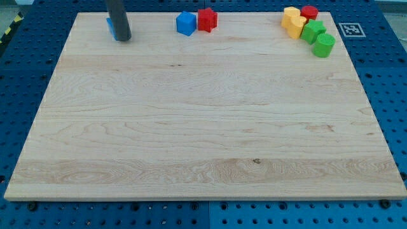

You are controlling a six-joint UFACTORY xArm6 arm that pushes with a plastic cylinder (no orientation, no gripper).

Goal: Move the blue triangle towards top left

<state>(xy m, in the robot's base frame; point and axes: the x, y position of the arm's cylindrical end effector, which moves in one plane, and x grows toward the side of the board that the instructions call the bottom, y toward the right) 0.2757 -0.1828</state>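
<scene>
The blue triangle [110,25] sits near the board's top edge, left of centre. Only a thin blue sliver of it shows, because my dark rod stands in front of it. My tip [123,39] rests on the board just below and to the right of the triangle, touching or nearly touching it.
A blue block [186,23] and a red block [206,19] sit side by side at the top centre. At the top right, two yellow blocks [293,22], a red block [309,11] and two green blocks [318,38] are clustered. The wooden board [203,127] lies on a blue pegboard table.
</scene>
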